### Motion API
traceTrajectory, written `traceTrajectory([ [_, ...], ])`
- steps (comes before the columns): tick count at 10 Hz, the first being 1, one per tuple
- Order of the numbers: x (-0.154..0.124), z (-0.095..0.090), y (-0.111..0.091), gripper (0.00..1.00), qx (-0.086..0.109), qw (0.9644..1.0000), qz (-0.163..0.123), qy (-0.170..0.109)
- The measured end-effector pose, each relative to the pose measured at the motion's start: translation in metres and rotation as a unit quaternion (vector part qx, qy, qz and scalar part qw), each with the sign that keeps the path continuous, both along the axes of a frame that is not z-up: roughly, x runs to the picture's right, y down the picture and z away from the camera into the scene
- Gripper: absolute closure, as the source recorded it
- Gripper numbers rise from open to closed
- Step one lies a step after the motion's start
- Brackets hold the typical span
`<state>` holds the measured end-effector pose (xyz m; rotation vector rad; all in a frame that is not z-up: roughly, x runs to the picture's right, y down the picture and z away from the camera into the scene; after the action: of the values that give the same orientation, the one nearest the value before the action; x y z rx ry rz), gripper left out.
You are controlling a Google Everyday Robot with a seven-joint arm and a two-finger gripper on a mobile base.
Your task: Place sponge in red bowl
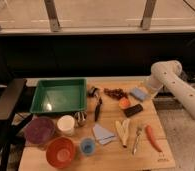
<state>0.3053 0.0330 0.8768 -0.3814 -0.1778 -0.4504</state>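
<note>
The light-blue sponge [138, 93] lies on the wooden table near its far right edge. The red bowl [60, 151] stands empty at the table's front left. My gripper [147, 89] is at the end of the white arm [166, 74], which reaches in from the right. The gripper hangs right beside the sponge, at its right side. It does not touch the sponge.
A green tray [58, 95] sits at the back left. A purple bowl [39, 131], a white cup [66, 124] and a small blue cup [87, 145] stand near the red bowl. A folded cloth [103, 133], a banana [123, 131], a carrot [151, 137], an orange [124, 103] and a black brush [98, 107] lie between. A chair [6, 102] stands at the left.
</note>
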Motion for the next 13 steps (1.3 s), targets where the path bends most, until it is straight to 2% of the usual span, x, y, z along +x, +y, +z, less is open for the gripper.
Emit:
traceTrajectory([
  [2, -0.007, 0.009, 0.0, 0.35, 0.016, 0.9998, -0.015, -0.001],
  [5, -0.005, 0.027, 0.001, 0.35, 0.021, 0.9995, -0.025, 0.006],
  [7, 0.003, 0.04, 0.004, 0.35, 0.015, 0.9994, -0.028, 0.012],
  [10, 0.01, 0.066, 0.014, 0.35, -0.005, 0.9994, -0.027, 0.022],
  [13, 0.022, 0.084, 0.021, 0.35, -0.017, 0.9996, -0.014, 0.02],
])
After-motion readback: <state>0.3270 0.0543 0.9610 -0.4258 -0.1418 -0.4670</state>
